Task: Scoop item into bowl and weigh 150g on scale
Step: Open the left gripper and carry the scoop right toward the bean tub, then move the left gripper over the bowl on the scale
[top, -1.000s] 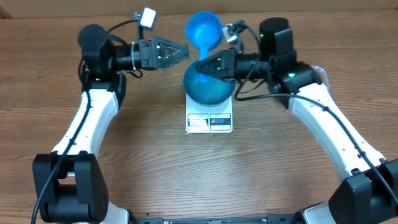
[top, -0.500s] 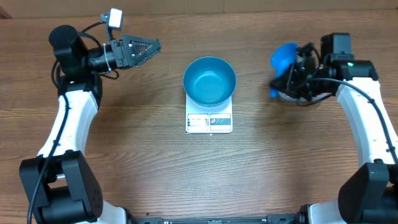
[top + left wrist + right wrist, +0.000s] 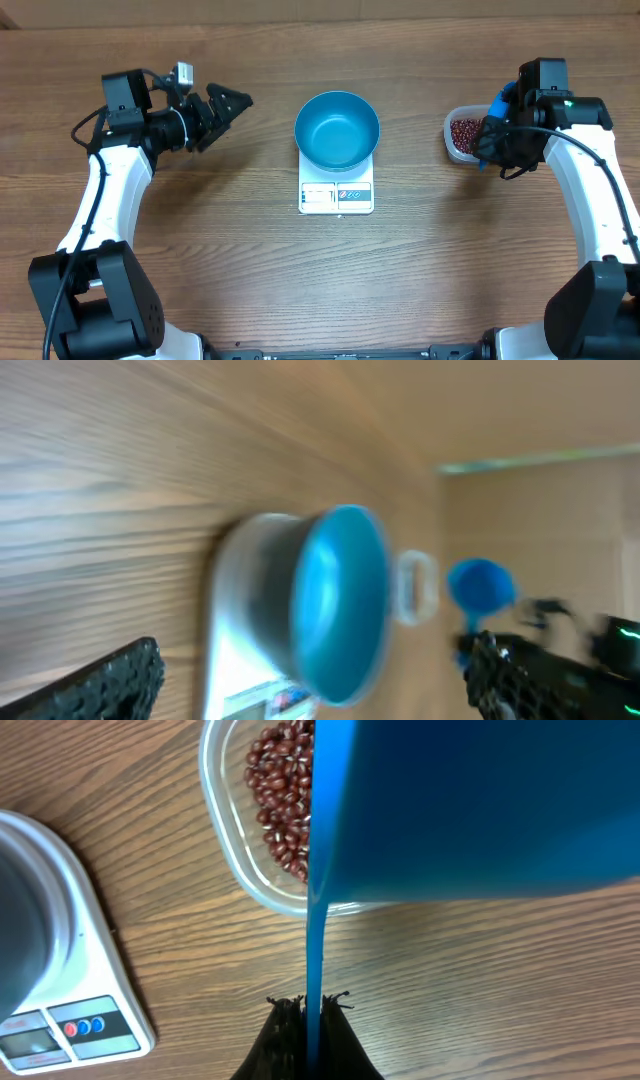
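Wood table [image 3: 200, 250], overhead view. Left gripper [image 3: 235, 112] jaws wide apart, holding nothing, moving well left of bowl [image 3: 337, 135]. Bowl sits on scale [image 3: 336, 196], centre; inside looks bare. Display unreadable. Beans [image 3: 465, 132] all in clear tub [image 3: 447, 135] at right. Right gripper [image 3: 312, 1010] clamped on scoop [image 3: 480, 810] handle, cup over tub; load can't tell. Judgement: early stage, all scooping and weighing to target left.

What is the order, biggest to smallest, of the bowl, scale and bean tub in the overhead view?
1. Bowl: the widest of the three.
2. Scale: narrower, but the bowl hides its back part, so first place is unsure.
3. Tub: smallest showing, though the right arm covers part of it.
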Robot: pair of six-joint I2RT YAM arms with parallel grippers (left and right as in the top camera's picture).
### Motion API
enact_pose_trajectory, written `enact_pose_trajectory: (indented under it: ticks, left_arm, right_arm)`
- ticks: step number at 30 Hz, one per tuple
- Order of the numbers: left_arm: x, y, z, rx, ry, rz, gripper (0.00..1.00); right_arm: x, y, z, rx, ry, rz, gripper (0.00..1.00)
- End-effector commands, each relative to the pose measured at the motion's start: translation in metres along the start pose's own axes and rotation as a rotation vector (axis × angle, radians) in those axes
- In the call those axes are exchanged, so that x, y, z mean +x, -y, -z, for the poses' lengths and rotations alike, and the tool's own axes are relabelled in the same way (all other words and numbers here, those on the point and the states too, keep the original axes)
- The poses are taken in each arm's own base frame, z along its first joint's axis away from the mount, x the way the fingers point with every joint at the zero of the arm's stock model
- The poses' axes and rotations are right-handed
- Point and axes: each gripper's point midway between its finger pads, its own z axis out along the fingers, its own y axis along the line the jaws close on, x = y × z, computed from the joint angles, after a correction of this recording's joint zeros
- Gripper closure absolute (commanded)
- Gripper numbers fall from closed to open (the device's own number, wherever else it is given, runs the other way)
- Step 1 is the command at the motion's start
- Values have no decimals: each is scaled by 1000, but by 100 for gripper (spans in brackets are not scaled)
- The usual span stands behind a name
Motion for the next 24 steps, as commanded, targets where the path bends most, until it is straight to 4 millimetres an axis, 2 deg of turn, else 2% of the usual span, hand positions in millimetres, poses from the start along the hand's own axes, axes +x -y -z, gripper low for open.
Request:
enact_pose_trajectory:
  ticks: [1,7,12,17,20,23,24]
  left_arm:
    - [-7,-22,1,-125,41,-96,0]
    - [-8,-21,1,-123,45,-98,0]
    - [-3,-27,1,-153,27,-98,10]
    - [20,-51,-2,-320,-40,-96,21]
    - [33,-58,-10,-421,-73,-138,21]
    - [39,-50,-20,-425,-88,-182,16]
    - [41,-46,-23,-420,-92,-193,16]
  right_arm:
    - [-5,5,3,27,24,5,96]
    - [-1,1,3,2,4,4,96]
    - [-8,2,2,11,35,6,96]
    - [-18,7,3,45,77,9,96]
    - [-16,7,3,46,70,11,96]
    - [-11,-6,2,-33,42,14,96]
    - [-8,-19,3,-107,27,38,96]
